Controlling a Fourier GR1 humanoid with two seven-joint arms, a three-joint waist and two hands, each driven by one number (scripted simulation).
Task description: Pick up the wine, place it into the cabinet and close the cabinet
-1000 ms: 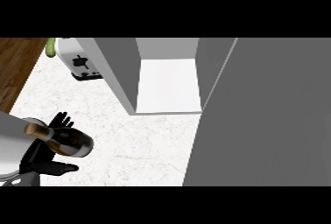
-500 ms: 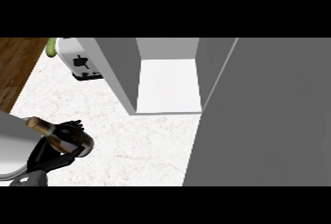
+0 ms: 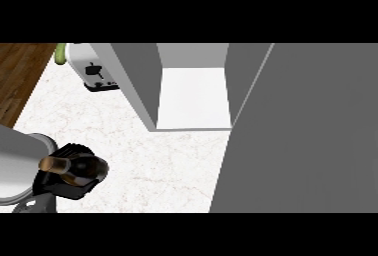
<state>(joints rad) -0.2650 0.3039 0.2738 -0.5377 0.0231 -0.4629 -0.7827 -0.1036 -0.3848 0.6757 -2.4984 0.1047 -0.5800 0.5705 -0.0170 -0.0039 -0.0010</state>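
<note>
One hand (image 3: 68,181) is all I have in my head view, low at the left edge, and by its place there I take it for the left one. Its black fingers are curled round the wine (image 3: 76,167), which I see with its neck pointing left: a brownish cap at the neck and the dark, rounded body of the bottle to the right of it. The bottle is held above the desk (image 3: 170,165), not standing on it. Behind the hand a grey forearm (image 3: 18,165) fills the lower left corner. The right hand does not show at all.

Moving outward, the pale speckled desk runs up and to the right from the hand. The cabinet (image 3: 140,82) stands well apart from the bottle, up and to the right of it, with its grey side wall facing me and its white inner floor (image 3: 190,97) showing in the opening. The cabinet door (image 3: 303,130) is swung open, a broad grey panel filling the right side of the view. Near the top left, a white toaster (image 3: 94,72) sits just beside the cabinet's outer wall, with something small and green (image 3: 60,51) at its far corner. A strip of brown wooden floor (image 3: 18,75) borders the desk on the left.
</note>
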